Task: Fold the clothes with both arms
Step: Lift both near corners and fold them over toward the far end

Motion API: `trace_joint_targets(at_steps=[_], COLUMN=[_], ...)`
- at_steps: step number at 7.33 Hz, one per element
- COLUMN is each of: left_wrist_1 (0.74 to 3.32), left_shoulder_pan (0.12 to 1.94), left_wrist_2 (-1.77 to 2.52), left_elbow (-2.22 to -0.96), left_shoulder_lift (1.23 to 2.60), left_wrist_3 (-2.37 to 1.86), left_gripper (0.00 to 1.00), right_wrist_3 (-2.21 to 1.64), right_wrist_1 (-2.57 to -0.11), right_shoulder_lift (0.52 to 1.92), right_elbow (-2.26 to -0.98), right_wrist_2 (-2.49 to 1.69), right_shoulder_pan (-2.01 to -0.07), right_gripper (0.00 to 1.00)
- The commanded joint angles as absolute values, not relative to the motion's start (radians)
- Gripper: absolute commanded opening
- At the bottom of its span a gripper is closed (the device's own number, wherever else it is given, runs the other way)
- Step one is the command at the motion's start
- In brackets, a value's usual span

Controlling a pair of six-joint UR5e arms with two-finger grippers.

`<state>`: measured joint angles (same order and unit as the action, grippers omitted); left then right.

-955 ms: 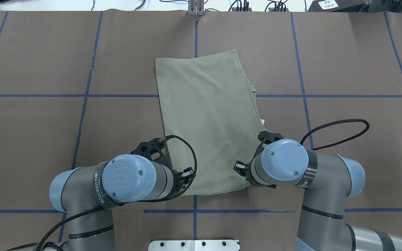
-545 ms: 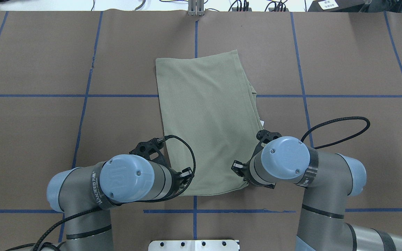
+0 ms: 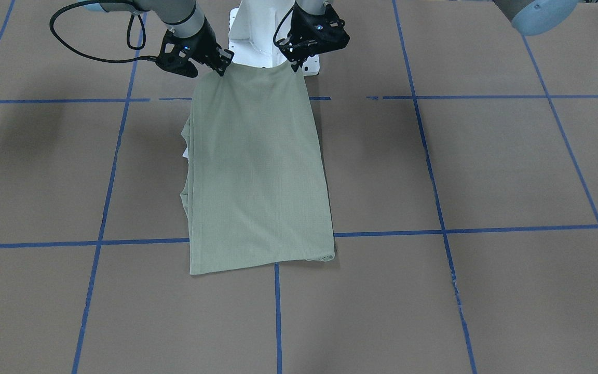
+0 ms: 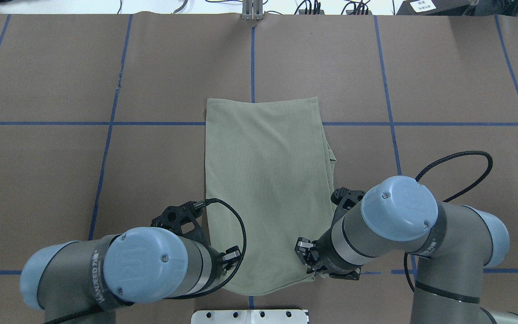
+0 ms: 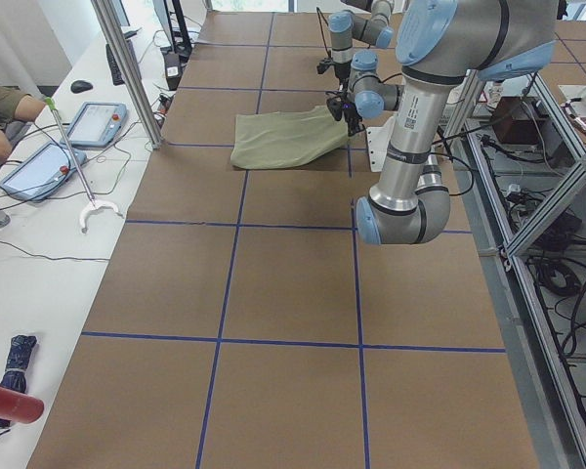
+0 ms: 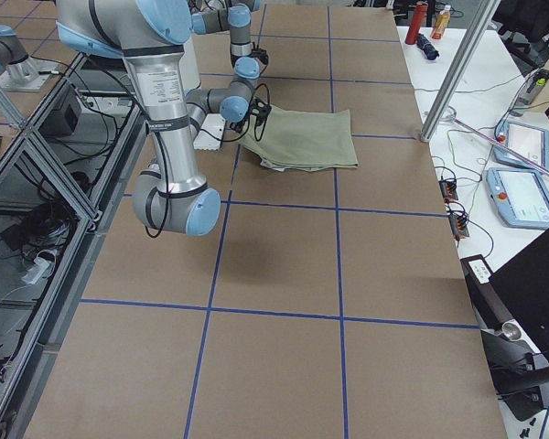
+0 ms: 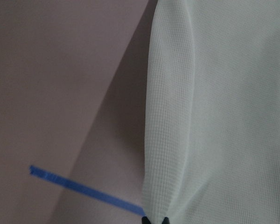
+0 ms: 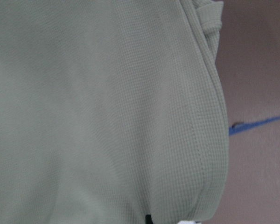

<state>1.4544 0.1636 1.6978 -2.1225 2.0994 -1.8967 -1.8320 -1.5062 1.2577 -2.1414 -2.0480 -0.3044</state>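
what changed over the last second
The left tool and right tool drew back toward the robot, dragging the shirt nearer and squaring it up. Both stay shut on its near corners; the shirt stays folded lengthwise.

Shirt (image 4: 265, 180) sage-green, fine knit; table (image 4: 38, 180) brown, blue tape grid (image 4: 151, 123).

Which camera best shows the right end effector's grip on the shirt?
Exterior front-facing: the right end effector pinches the shirt corner unobstructed. Overhead, its arm hides it; the right wrist camera shows mostly fabric; side views are too distant.
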Motion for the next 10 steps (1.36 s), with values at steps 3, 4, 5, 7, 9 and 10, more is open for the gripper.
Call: trace_joint_targets(at_steps=[3,4,5,7,9,10], left_wrist_1=[1.419,1.474,1.623,1.732,1.829,1.92], left_shoulder_pan=[0.116,0.188,0.283,0.386,0.414,0.434], left_wrist_2=[1.691,1.689,1.697,1.695,1.69,1.692], left_elbow=[-2.198,-2.188,-2.096,-1.975,-1.857,-1.798], left_shoulder_lift=[2.086,2.089,2.091,2.098,2.102,2.102], left_wrist_3=[-1.892,-1.891,-1.89,-1.888,-1.888,-1.887], left_gripper=[0.0,0.0,0.0,0.0,0.0,0.0], right_wrist_3=[-1.895,-1.893,-1.891,-1.826,-1.816,-1.809], right_wrist_1=[-1.505,-1.505,-1.5,-1.493,-1.49,-1.448], right_shoulder_lift=[1.278,1.27,1.258,1.238,1.134,1.103], right_elbow=[-2.194,-2.166,-2.12,-2.08,-1.915,-1.851], right_wrist_2=[-2.071,-2.065,-1.993,-1.916,-1.916,-1.916], right_shoulder_pan=[-0.305,-0.364,-0.403,-0.452,-0.523,-0.555], right_gripper=[0.0,0.0,0.0,0.0,0.0,0.0])
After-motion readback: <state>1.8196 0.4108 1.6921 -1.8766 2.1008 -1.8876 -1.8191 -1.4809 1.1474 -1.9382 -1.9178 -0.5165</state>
